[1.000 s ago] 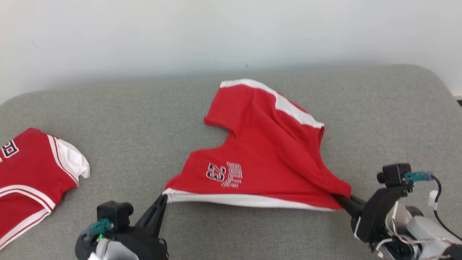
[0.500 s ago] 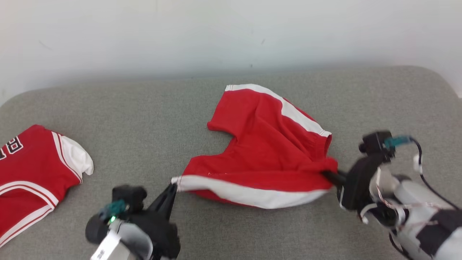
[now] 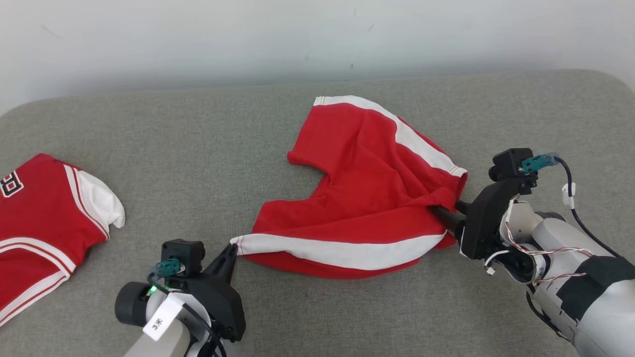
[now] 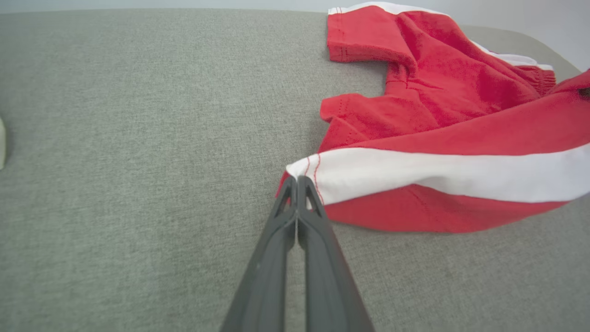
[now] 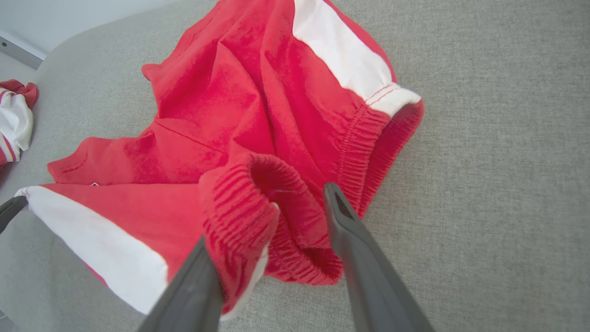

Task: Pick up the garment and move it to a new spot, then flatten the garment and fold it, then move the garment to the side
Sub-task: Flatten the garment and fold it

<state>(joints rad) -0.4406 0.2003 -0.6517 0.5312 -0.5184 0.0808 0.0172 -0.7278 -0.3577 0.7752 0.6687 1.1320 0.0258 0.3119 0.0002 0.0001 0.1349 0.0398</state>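
Observation:
The garment [image 3: 367,198] is a pair of red shorts with white side stripes, lying crumpled on the grey cushion [image 3: 198,148]. My left gripper [image 3: 232,246] is shut on the white-striped hem corner at the garment's near left. In the left wrist view the two fingers press together at that corner [image 4: 297,180], and the garment [image 4: 438,138] spreads off to the right. My right gripper [image 3: 444,215] sits at the garment's right end, at the elastic waistband. In the right wrist view its jaws [image 5: 292,203] stand apart. The bunched waistband [image 5: 244,203] lies loose between them, draped over the left finger.
A second red and white jersey [image 3: 39,233] lies at the cushion's left edge, its end also at the left of the right wrist view [image 5: 14,115]. A pale wall [image 3: 317,39] rises behind the cushion. Bare grey fabric lies between the two garments and along the front.
My right gripper has opened and let go of the waistband. Both arms carried the near edge away from me, and the printed number no longer shows. The camera has shifted too.

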